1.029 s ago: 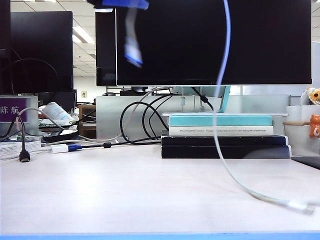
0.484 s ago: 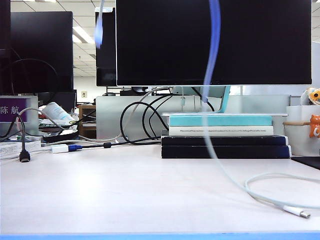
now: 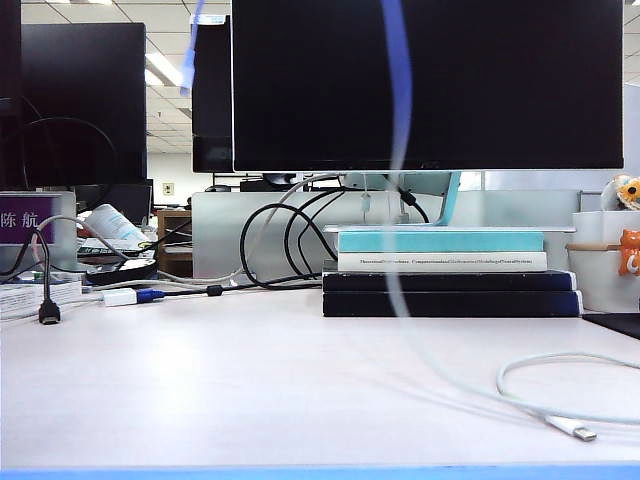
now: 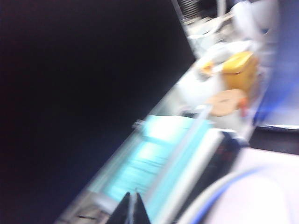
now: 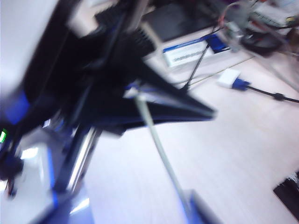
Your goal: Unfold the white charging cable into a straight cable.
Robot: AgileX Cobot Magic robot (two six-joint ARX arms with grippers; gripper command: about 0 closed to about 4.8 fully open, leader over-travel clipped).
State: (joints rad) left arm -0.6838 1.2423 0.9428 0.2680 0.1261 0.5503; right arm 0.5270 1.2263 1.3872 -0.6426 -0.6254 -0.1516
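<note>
Left end effector (image 4: 132,208) closed, right end effector opening, cable (image 3: 398,200) dangling

Glossy white plastic charging cable (image 3: 520,366) with metal-tipped plug, far below the left gripper (image 4: 132,207); matt pale table (image 3: 250,380), glossy black monitor (image 3: 430,85)

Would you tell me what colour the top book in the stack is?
Light turquoise top book, clearest in the exterior view.
</note>
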